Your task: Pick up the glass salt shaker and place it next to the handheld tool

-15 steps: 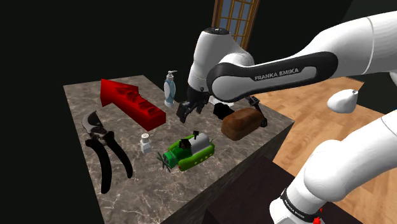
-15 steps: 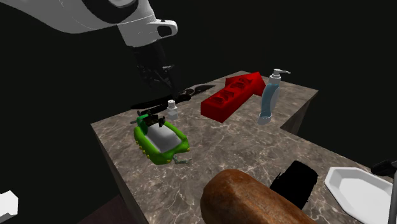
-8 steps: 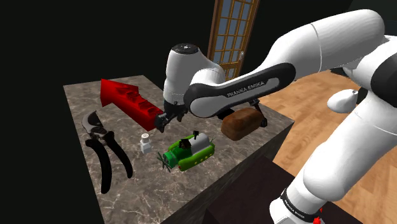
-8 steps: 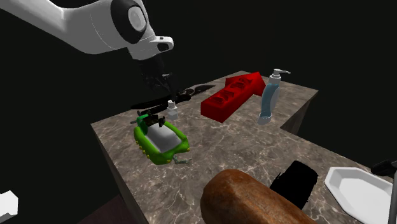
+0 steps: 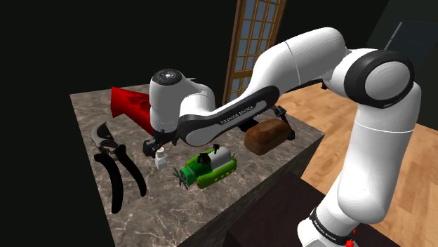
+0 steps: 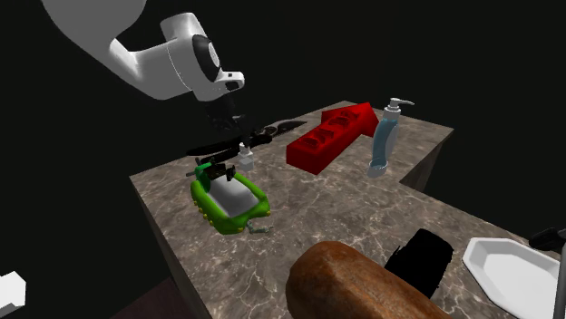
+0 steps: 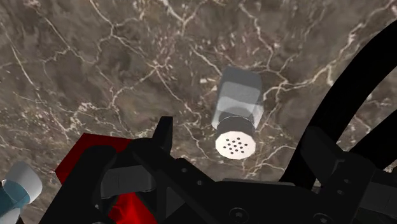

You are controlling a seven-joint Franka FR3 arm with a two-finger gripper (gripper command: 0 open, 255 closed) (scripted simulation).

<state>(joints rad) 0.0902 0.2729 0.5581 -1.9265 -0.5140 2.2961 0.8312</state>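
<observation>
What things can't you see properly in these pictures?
Shoulder view: the arm hides most of the red arrow-shaped block.
Second exterior view: the bottom edge cuts off the brown loaf, and the right edge cuts off the white basin.
Wrist view: the soap dispenser is cut off at the picture's edge.

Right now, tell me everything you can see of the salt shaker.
The shaker is small, with a squarish, translucent grey body that looks like glass and a round white cap pierced with small holes. It stands upright on the marble counter, between the shears and the green toy, touching neither. The open gripper hangs just above it, one finger to either side of the cap, not touching it. Only the counter touches it.
</observation>
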